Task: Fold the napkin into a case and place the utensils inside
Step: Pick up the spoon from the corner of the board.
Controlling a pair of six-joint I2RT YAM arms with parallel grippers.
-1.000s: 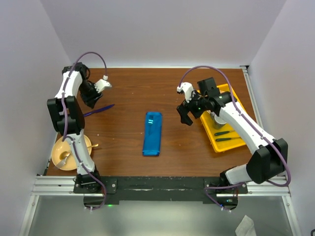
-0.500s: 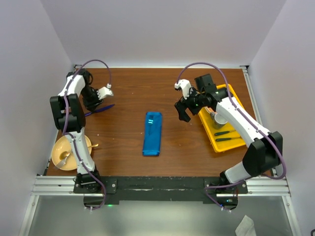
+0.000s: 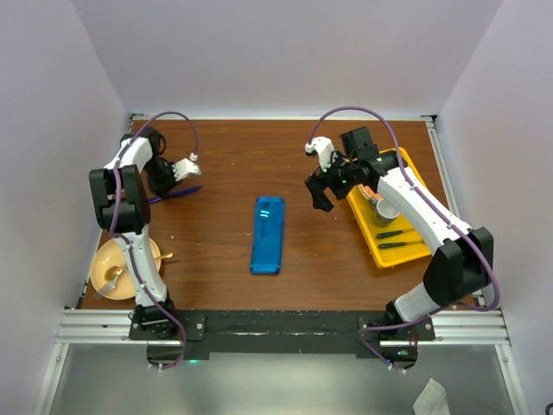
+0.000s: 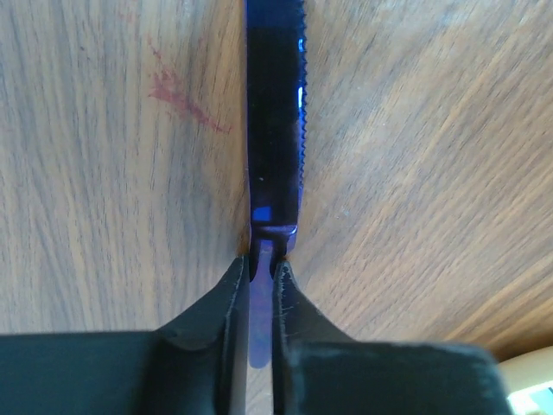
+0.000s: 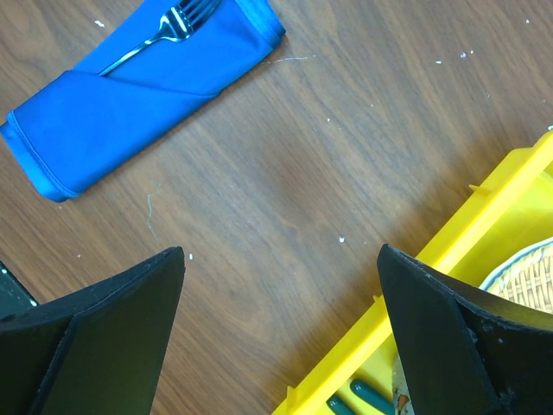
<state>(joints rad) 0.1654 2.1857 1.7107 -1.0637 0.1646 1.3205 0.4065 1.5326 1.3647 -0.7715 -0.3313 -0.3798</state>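
Note:
The napkin, folded into a narrow blue case (image 3: pixel 268 235), lies at the middle of the table. In the right wrist view the case (image 5: pixel 138 95) has a shiny fork (image 5: pixel 168 30) tucked into its open end. A shiny blue metal knife (image 3: pixel 181 191) lies at the far left. My left gripper (image 3: pixel 164 184) is down on it. In the left wrist view the serrated knife (image 4: pixel 275 130) runs straight ahead, and the left gripper (image 4: pixel 262 264) is shut on its handle. My right gripper (image 3: pixel 320 197) hovers open and empty between the case and the tray, as the right gripper (image 5: pixel 281 251) also shows over bare wood.
A yellow tray (image 3: pixel 413 251) at the right holds a cup (image 3: pixel 385 210) and two dark-handled pieces (image 3: pixel 393 239). Its rim (image 5: pixel 467 246) lies just right of my right fingers. An orange plate (image 3: pixel 104 258) with a gold spoon (image 3: pixel 113 275) sits front left, beside the left arm.
The left gripper came down over the knife's handle and closed on it. The right gripper drifted a little toward the back of the table and stayed open.

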